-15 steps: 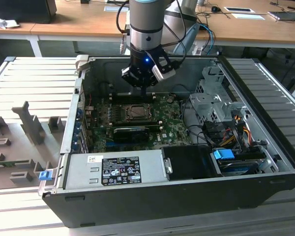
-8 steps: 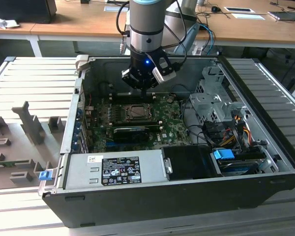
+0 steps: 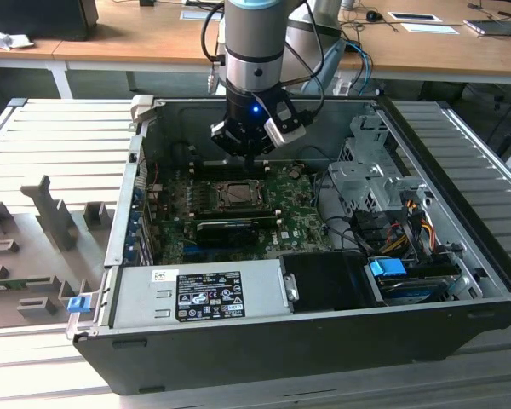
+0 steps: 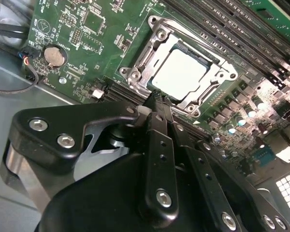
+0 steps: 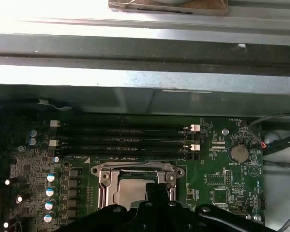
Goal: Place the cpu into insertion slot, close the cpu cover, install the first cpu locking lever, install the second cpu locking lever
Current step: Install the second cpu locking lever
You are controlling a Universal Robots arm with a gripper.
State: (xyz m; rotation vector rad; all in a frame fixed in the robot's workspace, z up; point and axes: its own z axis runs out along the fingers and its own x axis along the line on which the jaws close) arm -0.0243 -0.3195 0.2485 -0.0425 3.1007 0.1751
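Fingers pressed together, nothing pinched between them. Gripper (image 4: 156, 102) poised tip-down over the slot (image 4: 130, 72), above the board rather than clearly touching it; contact too close to call.

Cpu (image 4: 181, 72) already seated flat in the slot, pale face showing through the cut-out of the cover (image 4: 210, 87). Cover apparently folded down around it, so placing and closing look done. Judged to be at the lever stage; whether either lever is latched cannot be told.

Any move here calls for a fine, low reach along the slot's rim with tips kept shut, and no sideways drift onto the cpu face.

Room tight. Memory slots (image 5: 125, 142) lined up just beyond the slot's far side, capacitors (image 5: 50, 191) in a row near one flank, coin battery (image 5: 239, 153) well apart on the other. In the exterior view, memory module (image 3: 226, 228) just beside the slot, case wall (image 3: 264, 106) close behind the arm. Open space mostly straight up.
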